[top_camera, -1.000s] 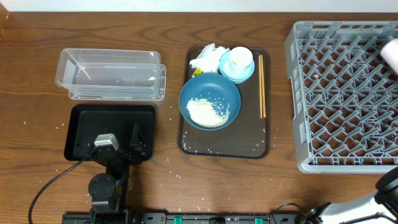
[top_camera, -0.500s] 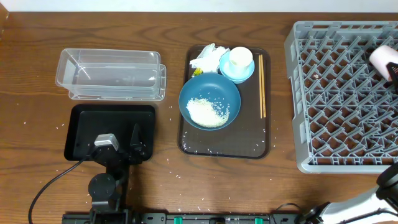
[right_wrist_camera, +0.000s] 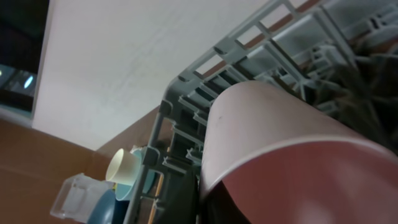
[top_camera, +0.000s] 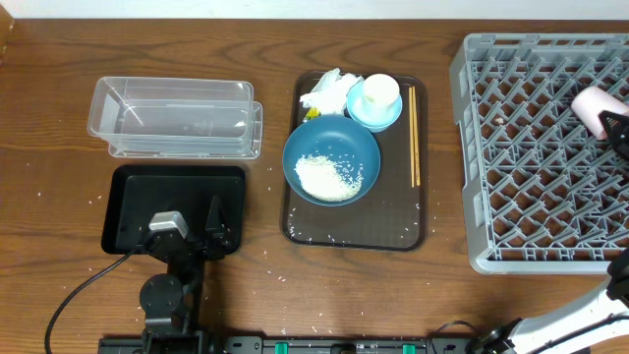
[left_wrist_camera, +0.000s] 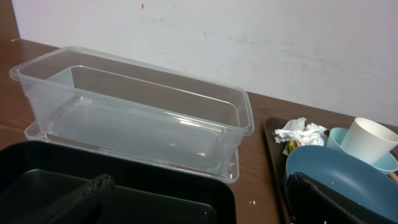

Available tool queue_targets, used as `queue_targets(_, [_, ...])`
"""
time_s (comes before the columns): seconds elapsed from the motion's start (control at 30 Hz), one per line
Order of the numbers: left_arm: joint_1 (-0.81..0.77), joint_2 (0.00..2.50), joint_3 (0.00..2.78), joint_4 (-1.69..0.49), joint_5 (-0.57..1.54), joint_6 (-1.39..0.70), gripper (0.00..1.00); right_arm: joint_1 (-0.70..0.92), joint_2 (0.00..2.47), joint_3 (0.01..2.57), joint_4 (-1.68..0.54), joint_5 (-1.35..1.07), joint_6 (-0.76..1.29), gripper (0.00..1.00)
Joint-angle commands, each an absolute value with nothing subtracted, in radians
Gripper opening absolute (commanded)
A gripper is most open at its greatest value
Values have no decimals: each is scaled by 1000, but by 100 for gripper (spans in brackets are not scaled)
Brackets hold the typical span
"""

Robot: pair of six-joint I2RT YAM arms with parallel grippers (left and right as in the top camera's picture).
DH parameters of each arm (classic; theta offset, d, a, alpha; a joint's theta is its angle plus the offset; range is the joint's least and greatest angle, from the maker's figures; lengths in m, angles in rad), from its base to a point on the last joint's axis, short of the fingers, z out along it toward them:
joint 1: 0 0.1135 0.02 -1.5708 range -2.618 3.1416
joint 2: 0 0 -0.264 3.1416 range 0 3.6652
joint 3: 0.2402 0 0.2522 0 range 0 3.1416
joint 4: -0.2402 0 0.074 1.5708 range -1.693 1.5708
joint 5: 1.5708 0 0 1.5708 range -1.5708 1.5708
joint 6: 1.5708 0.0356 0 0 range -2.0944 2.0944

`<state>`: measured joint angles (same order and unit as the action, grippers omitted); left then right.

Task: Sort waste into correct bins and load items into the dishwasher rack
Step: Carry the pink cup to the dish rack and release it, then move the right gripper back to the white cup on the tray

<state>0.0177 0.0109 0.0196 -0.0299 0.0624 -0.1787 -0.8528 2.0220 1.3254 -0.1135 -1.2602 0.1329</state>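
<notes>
My right gripper [top_camera: 615, 124] is shut on the pink cup [top_camera: 591, 101] and holds it tilted over the right side of the grey dishwasher rack [top_camera: 531, 177]. The pink cup [right_wrist_camera: 280, 143] fills the right wrist view above the rack lattice [right_wrist_camera: 205, 74]. The dark-blue bowl [top_camera: 331, 159] holds white rice [top_camera: 329, 178]. The white cup [top_camera: 379, 93] stands in the light-blue dish [top_camera: 391, 118]. Chopsticks [top_camera: 414, 136], the napkin [top_camera: 329, 88] and a yellow scrap [top_camera: 312, 112] lie beside them. My left gripper [top_camera: 211, 221] is open and empty over the black tray [top_camera: 133, 202], near the clear container [top_camera: 177, 118].
The bowl, dish, chopsticks and napkin sit on a flat brown serving tray [top_camera: 393, 221]. Loose rice grains are scattered on that tray and on the wooden table around it. In the left wrist view the clear container [left_wrist_camera: 137, 118] stands behind the black tray [left_wrist_camera: 124, 193].
My right gripper has carried the pink cup leftward and toward the front, further in over the rack. The left arm has not moved.
</notes>
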Motion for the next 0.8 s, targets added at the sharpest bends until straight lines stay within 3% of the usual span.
queue_targets(0.0, [17,4,4,-67,63,-165,91,-891,2021,1323,-151,-1283,147,7])
queue_targets(0.23, [17,4,4,-67,63,-165,91,-923,2021,1323,-260,-1283,103,8])
queue_targets(0.5, [17,4,4,-67,63,-165,91,-963,2003,1324,-303,-1272,108,17])
queue_targets(0.77, [17,4,4,-67,63,-165,91,-987,1879,1324,-426,-1046,108,22])
